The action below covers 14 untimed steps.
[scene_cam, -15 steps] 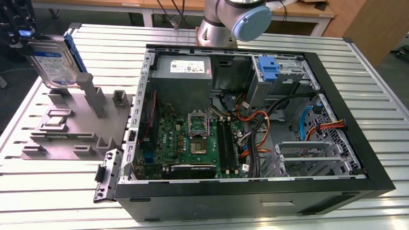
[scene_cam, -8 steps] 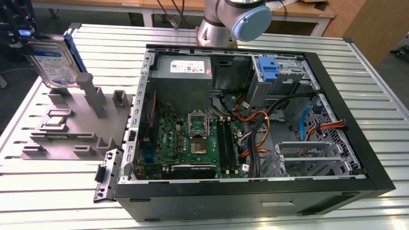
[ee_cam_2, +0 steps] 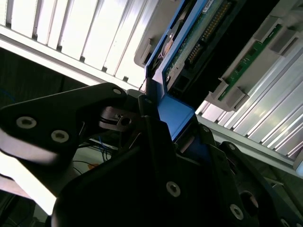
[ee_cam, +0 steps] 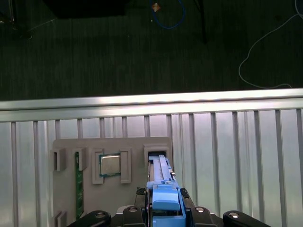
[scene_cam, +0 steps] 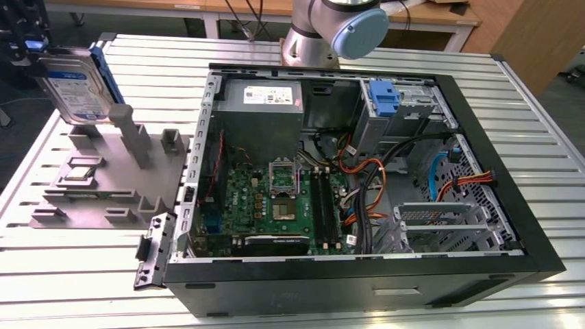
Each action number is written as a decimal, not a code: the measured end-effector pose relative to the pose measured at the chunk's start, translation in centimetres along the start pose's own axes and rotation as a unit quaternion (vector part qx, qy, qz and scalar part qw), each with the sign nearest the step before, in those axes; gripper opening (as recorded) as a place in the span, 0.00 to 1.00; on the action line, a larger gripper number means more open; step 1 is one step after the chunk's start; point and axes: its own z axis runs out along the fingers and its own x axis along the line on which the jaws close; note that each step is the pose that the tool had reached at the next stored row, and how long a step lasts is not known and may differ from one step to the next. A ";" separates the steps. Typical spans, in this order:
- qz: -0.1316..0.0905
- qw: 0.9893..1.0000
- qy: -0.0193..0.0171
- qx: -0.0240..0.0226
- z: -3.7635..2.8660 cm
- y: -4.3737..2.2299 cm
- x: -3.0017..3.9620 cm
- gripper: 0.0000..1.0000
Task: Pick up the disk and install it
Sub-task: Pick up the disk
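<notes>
Gripper [ee_cam: 163, 213] is clenched on the disk [scene_cam: 78, 86]. In both wrist views its black jaws sit either side of the blue carrier bracket [ee_cam_2: 176, 115], pressed against it. The disk stands upright on edge, at the far end of the exterior view's left, label side facing the camera and blue bracket along its back edge. It's directly over the grey fixture plate [scene_cam: 109, 205]. Its lower edge is at the fixture's tall posts [scene_cam: 133, 137], but I can't tell if it's clear of the slot [ee_cam: 158, 155] or seated in it.

On the same fixture there's a small square CPU chip [ee_cam: 110, 165] in its own pocket just beside the disk's slot, and a green RAM stick [ee_cam: 79, 184] on edge one pocket further out. The fixture sits on a ribbed aluminium table [scene_cam: 82, 295].

To the exterior view's right of the fixture, touching or nearly so, lies an open black PC case [scene_cam: 512, 264], side panel off. Inside are a green motherboard [scene_cam: 274, 199], a grey PSU [scene_cam: 260, 99] at the far wall, and a blue-handled drive caddy [scene_cam: 384, 96] near the PSU. Orange and black cables [scene_cam: 370, 175] run across the middle. The arm's base [scene_cam: 333, 27] is behind the case.
</notes>
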 end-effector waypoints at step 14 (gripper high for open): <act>0.000 1.000 0.000 0.000 -0.41 0.00 0.00 0.37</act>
